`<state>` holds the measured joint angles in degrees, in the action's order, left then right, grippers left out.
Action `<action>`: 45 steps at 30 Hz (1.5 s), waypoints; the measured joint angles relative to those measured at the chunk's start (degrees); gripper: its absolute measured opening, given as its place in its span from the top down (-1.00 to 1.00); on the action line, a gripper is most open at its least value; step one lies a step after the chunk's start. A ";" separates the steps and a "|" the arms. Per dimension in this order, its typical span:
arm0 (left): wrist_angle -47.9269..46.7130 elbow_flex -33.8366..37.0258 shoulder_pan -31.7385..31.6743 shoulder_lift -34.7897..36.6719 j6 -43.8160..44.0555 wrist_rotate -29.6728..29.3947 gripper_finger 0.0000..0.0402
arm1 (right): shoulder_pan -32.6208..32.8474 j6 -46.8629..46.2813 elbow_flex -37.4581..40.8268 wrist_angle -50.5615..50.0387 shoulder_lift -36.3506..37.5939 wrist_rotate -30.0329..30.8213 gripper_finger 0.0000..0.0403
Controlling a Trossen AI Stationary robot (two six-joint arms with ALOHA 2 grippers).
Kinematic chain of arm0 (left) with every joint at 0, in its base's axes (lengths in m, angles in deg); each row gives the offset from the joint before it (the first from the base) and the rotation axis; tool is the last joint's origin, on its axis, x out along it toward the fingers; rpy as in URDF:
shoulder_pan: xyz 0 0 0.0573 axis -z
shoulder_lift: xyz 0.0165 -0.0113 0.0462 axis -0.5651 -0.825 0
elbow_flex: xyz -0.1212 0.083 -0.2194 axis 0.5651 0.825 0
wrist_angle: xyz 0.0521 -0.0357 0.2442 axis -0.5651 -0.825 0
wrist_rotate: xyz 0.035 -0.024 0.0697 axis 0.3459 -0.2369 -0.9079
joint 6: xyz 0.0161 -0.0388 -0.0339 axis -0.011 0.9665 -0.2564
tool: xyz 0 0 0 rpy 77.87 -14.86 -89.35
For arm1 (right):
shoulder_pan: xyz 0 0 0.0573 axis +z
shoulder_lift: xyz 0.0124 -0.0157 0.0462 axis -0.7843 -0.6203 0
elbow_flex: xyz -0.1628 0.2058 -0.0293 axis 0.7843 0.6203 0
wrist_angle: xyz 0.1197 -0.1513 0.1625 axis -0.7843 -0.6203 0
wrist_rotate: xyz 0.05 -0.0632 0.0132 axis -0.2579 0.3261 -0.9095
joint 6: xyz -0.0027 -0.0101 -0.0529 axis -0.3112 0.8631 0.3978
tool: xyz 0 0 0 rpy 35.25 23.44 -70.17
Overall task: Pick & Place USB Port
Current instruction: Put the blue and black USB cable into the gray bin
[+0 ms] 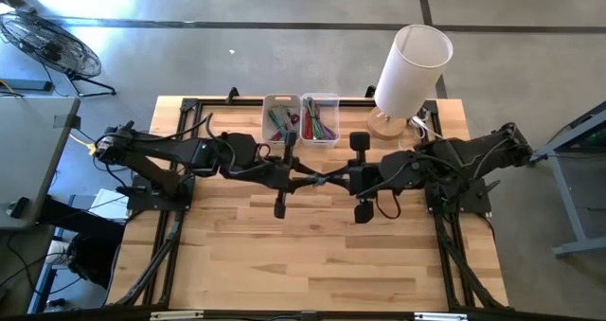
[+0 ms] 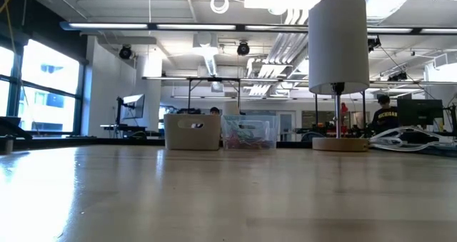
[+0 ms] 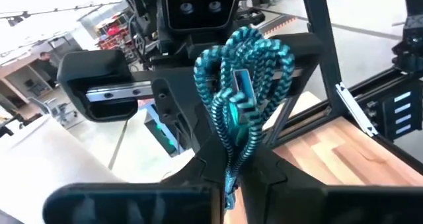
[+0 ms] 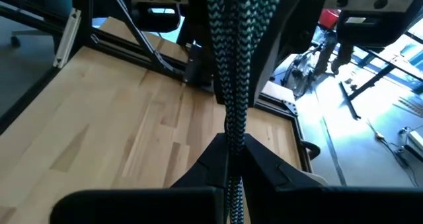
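Observation:
A teal-and-black braided USB cable [image 1: 320,179] is held in the air between both grippers over the middle of the table. In the left wrist view it is a looped bundle [image 3: 254,59] with a teal USB plug [image 3: 241,85] at its centre. My left gripper [image 1: 305,179] is shut on it from the table's left, and my right gripper [image 1: 338,178] is shut on it from the right. In the right wrist view the cable [image 4: 231,72] runs straight away from my fingers. The low view shows neither gripper. My left gripper pinches the cable's strands just below the looped bundle [image 3: 232,159] between its two fingers, level, from the table's left. The bundle and plug stand beyond the fingertips, lifted clear of the table. My right gripper pinches a doubled stretch of cable [image 4: 232,145] between its two fingers, level, from the table's right. The cable runs straight on from the fingertips toward the other gripper, clear of the table.
At the table's far edge stand a white bin [image 1: 281,119] and a clear bin [image 1: 320,118], both holding coloured cables. A white-shaded lamp [image 1: 409,67] on a wooden base stands at the far right corner. The near half of the wooden table [image 1: 312,264] is bare.

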<state>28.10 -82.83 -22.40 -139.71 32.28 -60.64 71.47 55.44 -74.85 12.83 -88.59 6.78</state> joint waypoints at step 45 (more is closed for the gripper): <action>-26.02 16.32 -42.29 11.30 31.27 12.94 1.00 | -3.82 -9.57 0.00 -2.67 4.45 3.96 0.11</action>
<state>2.08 -66.51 -64.69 -128.41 63.55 -47.71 67.66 45.87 -74.85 10.16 -84.14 10.74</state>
